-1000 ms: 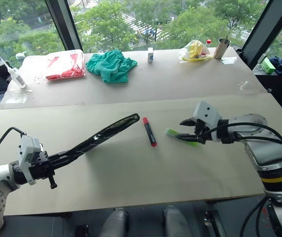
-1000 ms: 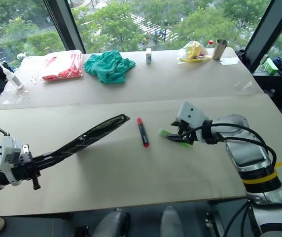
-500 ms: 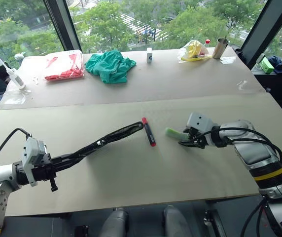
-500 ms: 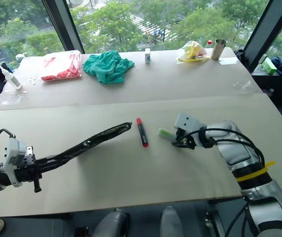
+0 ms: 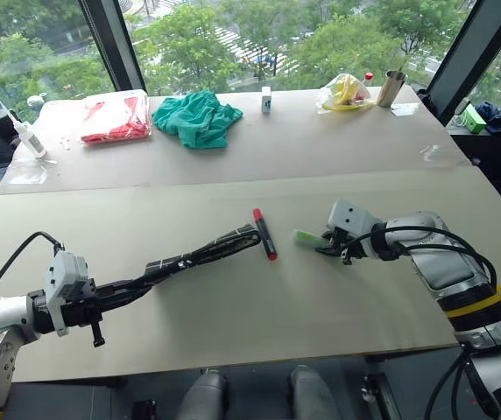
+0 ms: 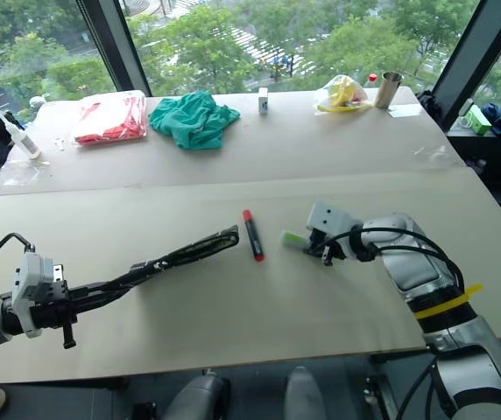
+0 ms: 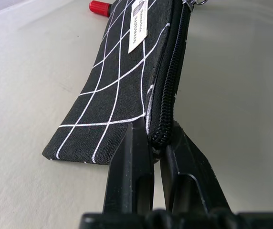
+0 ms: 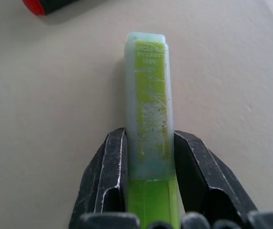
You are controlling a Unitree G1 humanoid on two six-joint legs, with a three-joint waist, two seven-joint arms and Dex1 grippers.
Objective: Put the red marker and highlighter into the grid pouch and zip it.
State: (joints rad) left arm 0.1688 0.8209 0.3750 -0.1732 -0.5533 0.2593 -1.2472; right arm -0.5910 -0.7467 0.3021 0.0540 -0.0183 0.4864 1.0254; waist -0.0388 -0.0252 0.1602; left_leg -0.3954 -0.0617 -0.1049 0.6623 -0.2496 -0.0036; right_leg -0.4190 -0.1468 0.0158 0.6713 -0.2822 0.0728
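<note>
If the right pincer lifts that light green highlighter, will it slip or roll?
The chunky light green plastic highlighter looks rigid and light. Its flattish sides fit between the right pincer fingers, so rolling seems unlikely. The smooth, scuffed plastic might slide if gripped loosely.

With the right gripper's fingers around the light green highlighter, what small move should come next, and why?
Probably lift. The right gripper has a finger against each side of the short light green highlighter, which lies on the table. The left gripper holds the black grid-lined fabric pouch by its zipper edge, ready to receive it.
</note>
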